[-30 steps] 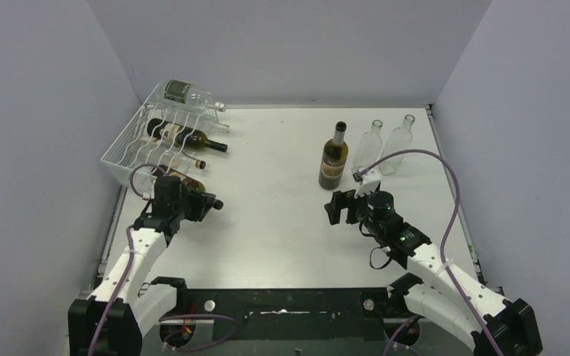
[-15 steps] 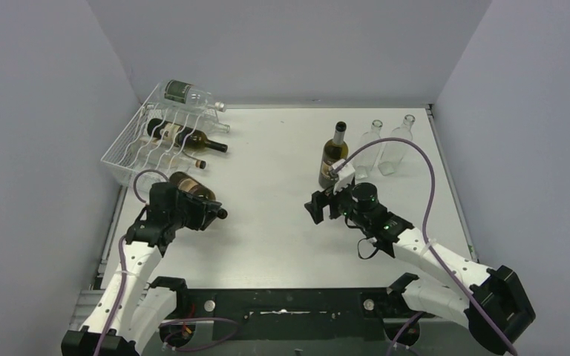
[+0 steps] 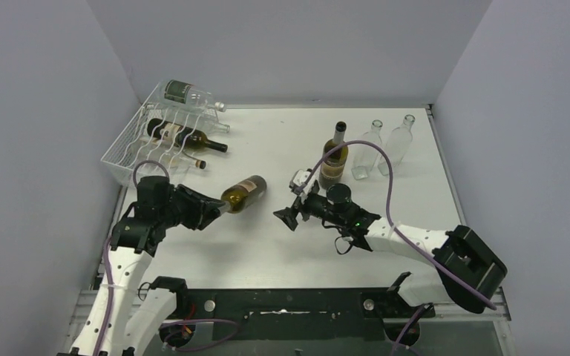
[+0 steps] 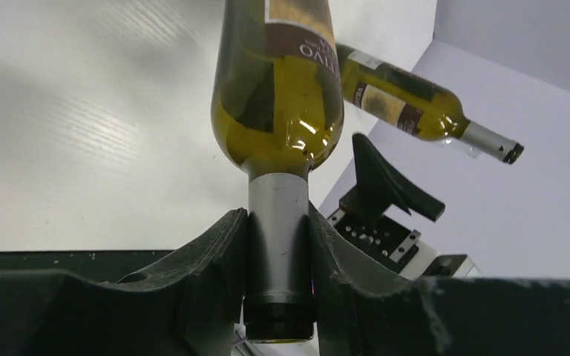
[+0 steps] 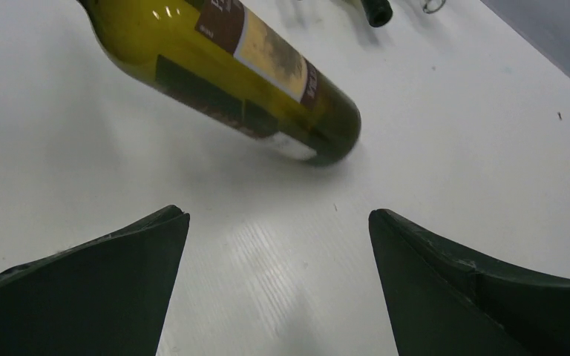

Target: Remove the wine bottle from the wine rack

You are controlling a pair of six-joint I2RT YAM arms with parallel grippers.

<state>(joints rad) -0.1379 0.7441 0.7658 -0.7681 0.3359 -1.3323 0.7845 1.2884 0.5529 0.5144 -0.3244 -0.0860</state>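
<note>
The wine bottle (image 3: pixel 243 193) is off the wine rack (image 3: pixel 142 141) and lies at a slant over the worktop (image 3: pixel 282 248), right of the rack's near corner, its base pointing right toward the middle. The left gripper (image 3: pixel 215 211) is clamped on its neck; in the left wrist view both fingers (image 4: pixel 215 252) press the silver foil of the neck (image 4: pixel 278 215). That view cuts the bottle's body off at the top edge. The right wrist view shows only the labelled body and base (image 5: pixel 230 67), and whether the base touches the worktop cannot be told.

The right gripper (image 3: pixel 286 216) sits just right of the base with its jaws spread wide and nothing between them.

Far right stand a dark upright bottle (image 3: pixel 333 156) and two clear bottles (image 3: pixel 382 148). The rack's thin wires are hard to trace, and so is how many bottles it carries.

Half a second ago the bottle lay at the rack's near corner under the left gripper; it has since swung out to the right. The right arm has moved left, away from the dark upright bottle.
</note>
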